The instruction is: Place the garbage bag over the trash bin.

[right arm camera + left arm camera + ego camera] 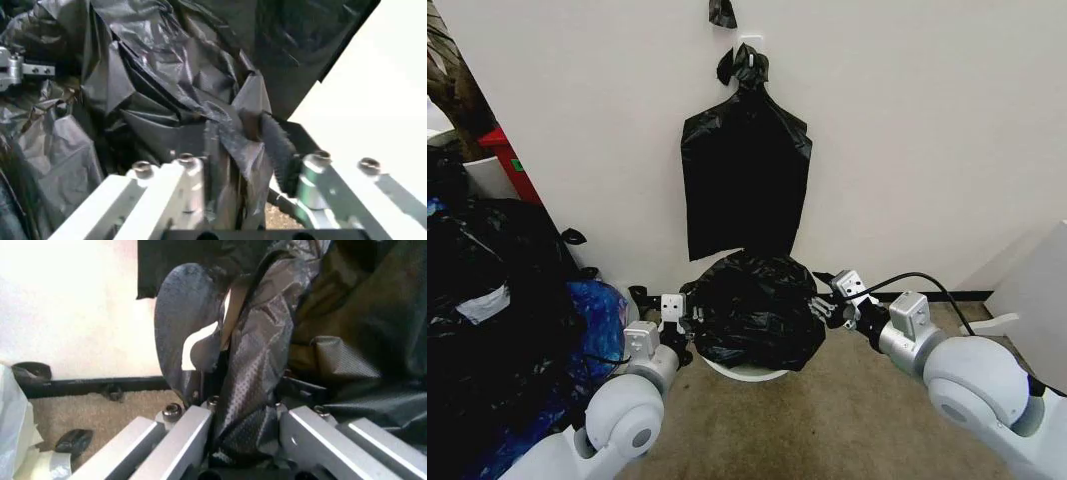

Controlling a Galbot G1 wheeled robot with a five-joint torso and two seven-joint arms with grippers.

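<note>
The left gripper pinches and the right gripper is closing on the thin glossy black garbage bag (pixel 752 310) draped over the round white plastic trash bin (pixel 745 372) on the floor.
Only the left gripper (pixel 683 318) has jaws clamped on film; a hard tug could tear it or tip the bin.

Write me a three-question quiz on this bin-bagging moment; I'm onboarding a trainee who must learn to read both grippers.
1. True or false: the left gripper is shut on the garbage bag.
2. What does the right gripper hold? A) the flat bags hung on the wall B) the garbage bag C) nothing
3. Fill in: under the bag's lower edge shows the white ____.

Key
1. True; plastic is pinched between its fingers.
2. C; a fold sits between its fingers, but they are still closing.
3. trash bin.
</note>
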